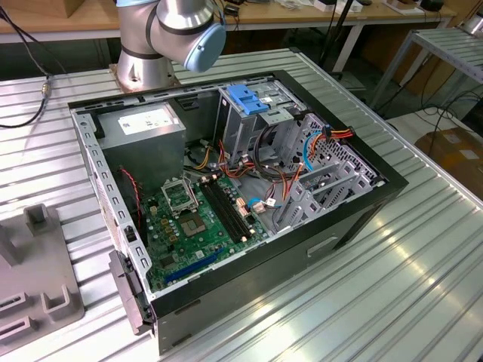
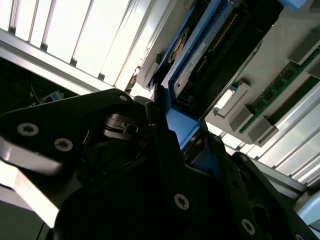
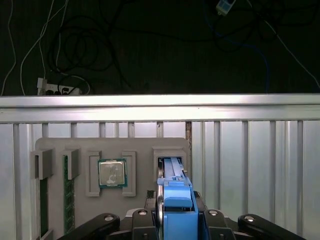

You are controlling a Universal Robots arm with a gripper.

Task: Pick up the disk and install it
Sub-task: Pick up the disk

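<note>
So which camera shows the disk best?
Second wrist view: the disk runs lengthwise, blue rail and long side showing, in the gripper. First wrist view shows its blue end. Exterior view shows the computer case.

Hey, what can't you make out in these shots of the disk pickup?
Grey-metal disk in its bright blue plastic carrier: edge-on in the first wrist view, label face hidden, near end behind the black gripper.
Gripper's hold on it: unclear in both wrist views.
Silver arm: cut by the exterior view's top edge.
Grey moulded tray: cut by that view's left edge.
</note>
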